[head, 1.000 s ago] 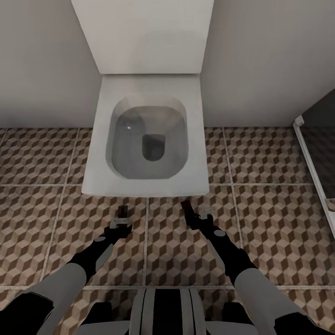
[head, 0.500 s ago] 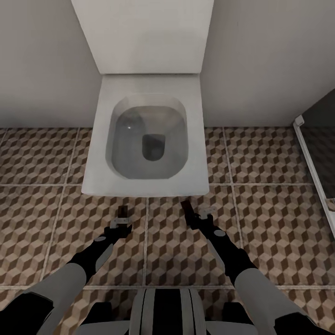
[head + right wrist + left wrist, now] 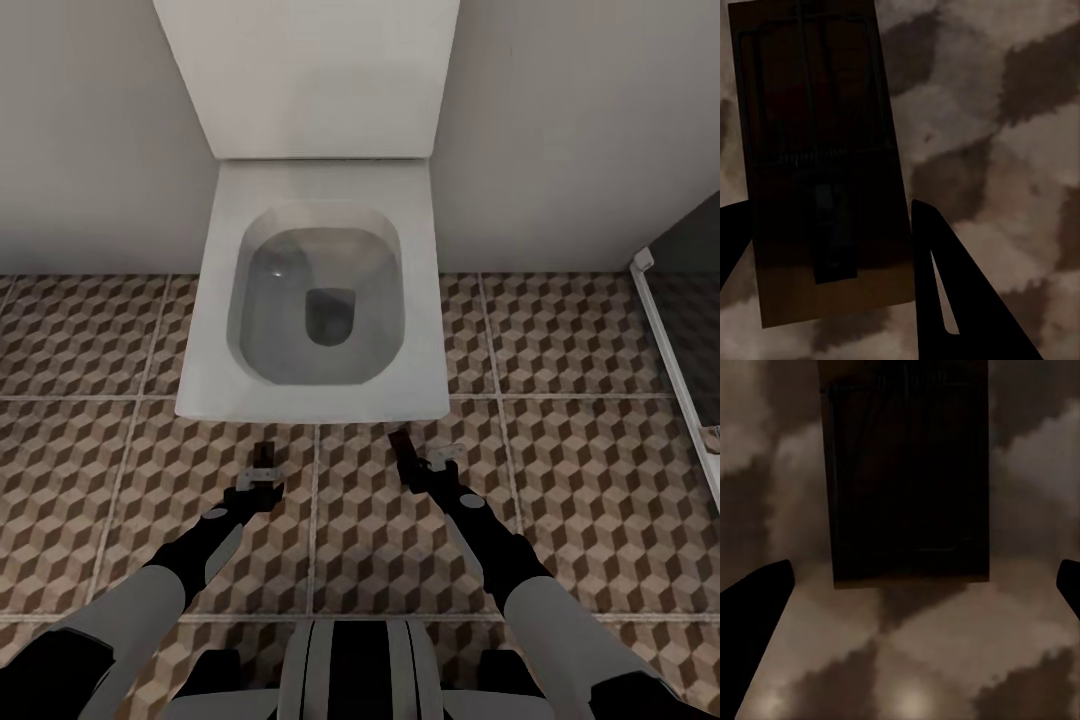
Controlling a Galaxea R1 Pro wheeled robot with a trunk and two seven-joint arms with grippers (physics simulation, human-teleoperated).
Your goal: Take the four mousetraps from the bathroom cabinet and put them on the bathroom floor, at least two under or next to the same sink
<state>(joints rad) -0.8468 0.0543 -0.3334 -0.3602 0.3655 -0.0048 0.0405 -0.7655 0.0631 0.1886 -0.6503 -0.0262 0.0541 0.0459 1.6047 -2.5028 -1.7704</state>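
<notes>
My left gripper [image 3: 263,468] hangs open low over the bathroom floor [image 3: 580,450], just in front of the toilet. In the left wrist view its fingers [image 3: 750,622] stand wide apart, and a dark mousetrap [image 3: 907,472] lies flat on the tiles beyond them, free of both. My right gripper [image 3: 418,462] is also low in front of the toilet. In the right wrist view a second mousetrap [image 3: 817,172] sits between its fingers [image 3: 945,285], which press on both long edges. That mousetrap [image 3: 398,441] shows as a small brown strip. The cabinet and the sink are out of view.
A white toilet [image 3: 225,300] with its lid up stands against the grey wall directly ahead. A white-framed dark panel [image 3: 668,330] runs along the right edge. Patterned tiles stretch to both sides of the toilet.
</notes>
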